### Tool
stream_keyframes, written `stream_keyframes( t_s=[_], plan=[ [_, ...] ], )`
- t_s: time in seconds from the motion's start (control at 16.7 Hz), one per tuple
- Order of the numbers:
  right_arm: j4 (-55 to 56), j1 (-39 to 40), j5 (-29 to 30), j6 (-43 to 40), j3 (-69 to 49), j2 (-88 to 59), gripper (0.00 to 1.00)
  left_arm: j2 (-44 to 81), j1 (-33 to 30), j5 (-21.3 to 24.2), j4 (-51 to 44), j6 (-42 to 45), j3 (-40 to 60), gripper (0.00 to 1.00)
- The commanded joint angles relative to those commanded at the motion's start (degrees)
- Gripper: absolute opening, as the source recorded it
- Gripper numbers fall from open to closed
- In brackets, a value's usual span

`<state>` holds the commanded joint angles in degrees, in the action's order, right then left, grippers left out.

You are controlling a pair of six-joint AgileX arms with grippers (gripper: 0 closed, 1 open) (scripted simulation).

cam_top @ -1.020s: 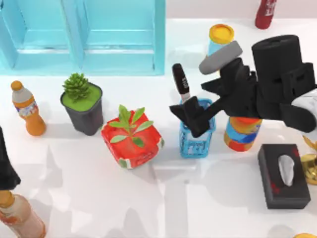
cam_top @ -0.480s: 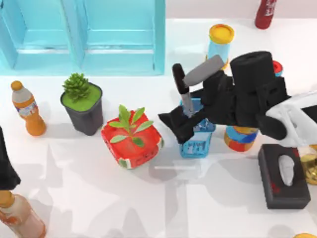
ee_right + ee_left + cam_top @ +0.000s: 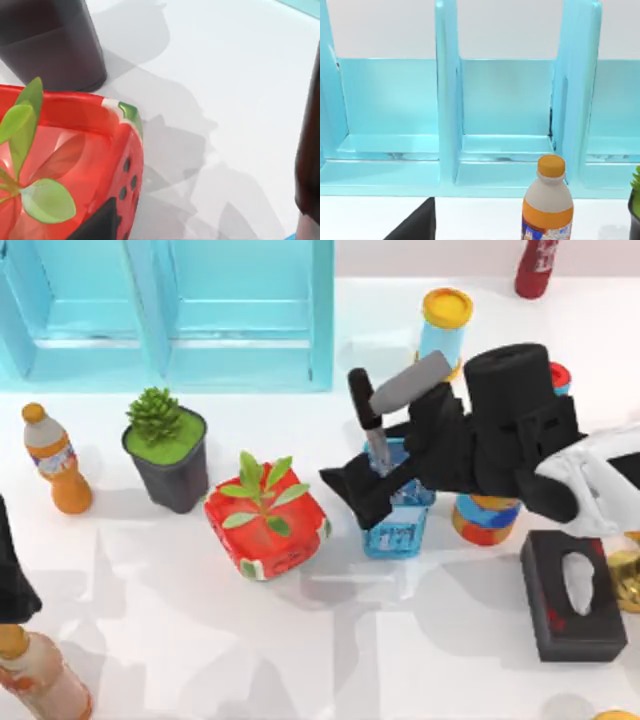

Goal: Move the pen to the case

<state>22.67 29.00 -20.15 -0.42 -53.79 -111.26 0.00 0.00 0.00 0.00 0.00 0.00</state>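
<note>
Pen standing in blue holder, not yet lifted

The pen [image 3: 368, 425] stands at frame centre in the blue holder [image 3: 397, 518]; right gripper [image 3: 372, 480] at its barrel, finger state indeterminable. Extraction and transfer remain. Left arm parked, lower left.

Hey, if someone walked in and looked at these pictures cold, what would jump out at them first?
Probably the right tool, hanging over the blue holder near the table's middle, with the pen standing in that holder, black cap up. Next, the red watermelon-patterned planter just left of the holder, and the big turquoise shelf unit along the back edge, at the top left.
</note>
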Motion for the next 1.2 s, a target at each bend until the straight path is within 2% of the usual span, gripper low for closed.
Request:
stream_keyframes(
  t_s=[0.42, 1.02, 1.2],
  plan=[
    [0.0, 0.0, 0.0, 0.0, 0.0, 0.0, 0.02, 0.0, 0.0, 0.0, 0.0, 0.0, 0.0, 1.0],
    [-0.1, 0.0, -0.2, 0.1, -0.4, 0.3, 0.0, 0.0, 0.0, 0.0, 0.0, 0.0, 0.0, 1.0],
    [-2.2, -2.9, -1.6, -1.5, -2.6, 1.6, 0.0, 0.0, 0.0, 0.0, 0.0, 0.0, 0.0, 1.0]
  ],
)
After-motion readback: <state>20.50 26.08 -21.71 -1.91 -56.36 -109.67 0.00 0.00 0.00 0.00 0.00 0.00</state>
